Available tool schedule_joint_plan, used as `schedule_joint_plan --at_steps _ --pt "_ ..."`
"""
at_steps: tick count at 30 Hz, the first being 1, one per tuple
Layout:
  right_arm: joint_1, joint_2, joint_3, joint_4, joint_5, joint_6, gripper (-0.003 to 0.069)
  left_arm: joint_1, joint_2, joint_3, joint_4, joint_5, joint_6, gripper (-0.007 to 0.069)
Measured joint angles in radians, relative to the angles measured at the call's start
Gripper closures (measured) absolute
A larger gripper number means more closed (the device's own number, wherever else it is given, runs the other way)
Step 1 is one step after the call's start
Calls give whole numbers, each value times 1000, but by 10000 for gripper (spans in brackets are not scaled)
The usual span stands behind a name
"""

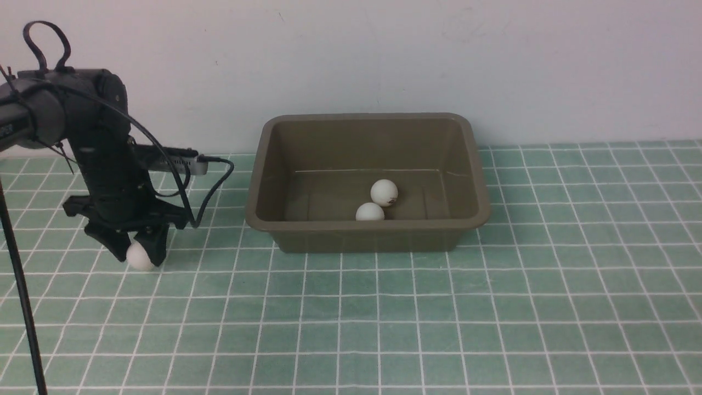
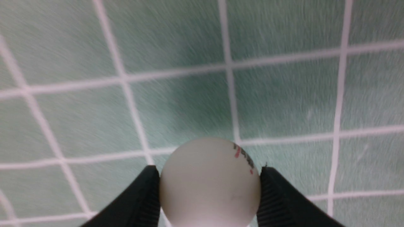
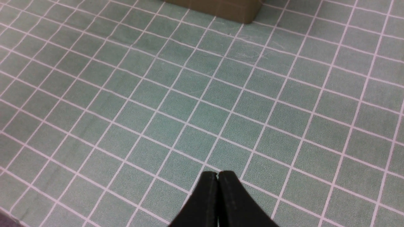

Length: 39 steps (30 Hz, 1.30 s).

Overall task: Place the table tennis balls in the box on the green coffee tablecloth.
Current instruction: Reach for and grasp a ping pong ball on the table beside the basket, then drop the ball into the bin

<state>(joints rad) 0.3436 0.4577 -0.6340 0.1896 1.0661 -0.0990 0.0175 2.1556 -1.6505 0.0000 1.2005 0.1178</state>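
Note:
Two white table tennis balls [image 1: 384, 192] [image 1: 369, 212] lie inside the olive-brown box [image 1: 362, 238], which stands on the green coffee tablecloth [image 1: 439, 307]. A third ball [image 1: 140, 257] rests on the cloth left of the box, and my left gripper [image 1: 137, 253] comes down over it. The left wrist view shows this ball [image 2: 210, 183], with its dark and red logo, pressed between both black fingers [image 2: 143, 195], so the left gripper [image 2: 210, 171] is shut on it. My right gripper [image 3: 218, 175] is shut on nothing above bare cloth, with a corner of the box [image 3: 221, 9] beyond it.
A pale wall runs close behind the box. A black cable [image 1: 214, 186] loops from the left arm toward the box's left side. A thin dark cable hangs at the left edge of the front view.

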Motion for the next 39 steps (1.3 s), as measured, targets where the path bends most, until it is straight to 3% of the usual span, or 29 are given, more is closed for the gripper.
schedule_joint_plan --at_steps 6,14,16,21,23,29,35,39 --pt "0 0 0 1 0 -1 675 -1 -53 -139 -12 8 0 279" --pt "0 0 0 1 0 -1 675 -79 -161 -377 -296 26 7 275" --pt "0 0 0 1 0 -2 675 -107 -160 -384 -308 27 12 275" --pt "0 0 0 1 0 -2 675 -252 -73 -386 -262 33 26 275" --pt "0 0 0 1 0 -2 675 -320 5 -386 -177 -4 77 275" --pt "0 0 0 1 0 -2 675 -380 105 -386 -76 -76 117 269" --pt "0 0 0 1 -1 -2 675 -381 117 -394 -50 -104 116 137" --pt "0 0 0 -15 -28 -2 675 -379 117 -484 -30 -21 108 48"
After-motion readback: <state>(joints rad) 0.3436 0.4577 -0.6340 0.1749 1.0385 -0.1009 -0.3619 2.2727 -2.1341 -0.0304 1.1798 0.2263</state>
